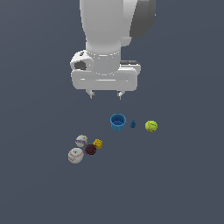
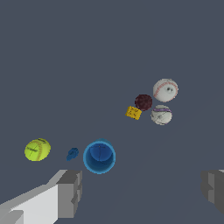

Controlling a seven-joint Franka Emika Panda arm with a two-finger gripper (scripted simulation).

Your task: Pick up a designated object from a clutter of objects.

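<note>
Pincer (image 1: 105,94) spread wide above clutter (image 1: 89,148).

Tennis ball (image 1: 151,126) matt, fuzzy-looking; blue cup (image 1: 117,122) smooth plastic.

Seven small items in all. Balls, four: one yellow-green tennis ball (image 1: 151,126), one white baseball (image 1: 75,155) with red stitching, one whitish ball (image 1: 81,140) with dark bands, one dark maroon ball (image 1: 90,149). Cups, one: a blue cup (image 1: 117,122), open side up. Cones, one: a tiny blue cone (image 1: 133,124). Cubes, one: a small yellow cube (image 1: 98,143). The wrist view gives the same tally: four balls, one cup, one cone, one cube.
</note>
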